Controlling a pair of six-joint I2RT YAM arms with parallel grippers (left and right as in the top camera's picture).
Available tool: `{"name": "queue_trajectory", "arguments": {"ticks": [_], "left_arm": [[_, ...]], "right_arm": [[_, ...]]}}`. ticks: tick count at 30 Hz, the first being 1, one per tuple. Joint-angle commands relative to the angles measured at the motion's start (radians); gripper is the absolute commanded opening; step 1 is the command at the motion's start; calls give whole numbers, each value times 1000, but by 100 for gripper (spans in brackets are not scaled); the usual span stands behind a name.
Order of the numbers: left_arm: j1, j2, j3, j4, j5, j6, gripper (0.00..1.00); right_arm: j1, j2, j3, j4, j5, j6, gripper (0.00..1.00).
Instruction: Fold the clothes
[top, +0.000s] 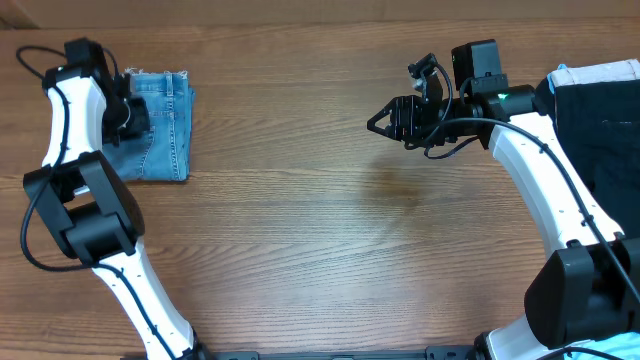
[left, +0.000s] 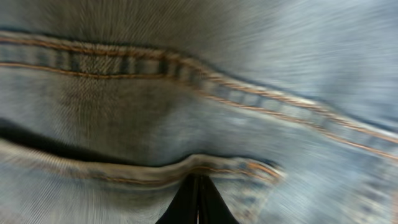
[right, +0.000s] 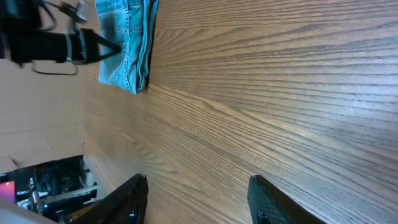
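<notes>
The light-blue jeans (top: 168, 128) lie folded into a small stack at the far left of the table. My left gripper (top: 132, 116) is down on the stack's left part. In the left wrist view the denim (left: 205, 112) with its orange-stitched pocket seams fills the blurred frame, and the left gripper's dark fingertips (left: 198, 186) are pressed together against a pocket edge, with no cloth showing between them. My right gripper (top: 376, 124) hovers open and empty over the bare table's middle right. The right wrist view shows its spread fingers (right: 198, 202) and the folded jeans (right: 127, 43) far off.
A pile of dark and white cloth (top: 600, 110) lies at the table's right edge, behind the right arm. The wooden tabletop (top: 330, 220) stretches between the two arms. Past the table's left edge, the right wrist view shows floor and equipment (right: 50, 186).
</notes>
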Motion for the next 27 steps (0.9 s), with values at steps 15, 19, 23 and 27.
{"name": "queue_trajectory", "arguments": {"ticks": [15, 19, 23, 27], "left_arm": [[214, 90, -10, 6, -96, -40, 4], [206, 90, -10, -16, -54, -98, 4], [187, 90, -9, -12, 21, -162, 4], [172, 76, -3, -27, 69, -190, 30]], "right_arm": [[-3, -39, 0, 31, -2, -8, 56], [-3, -39, 0, 33, -2, -8, 56], [-3, -39, 0, 32, -2, -8, 56], [-3, -39, 0, 39, 25, -26, 61]]}}
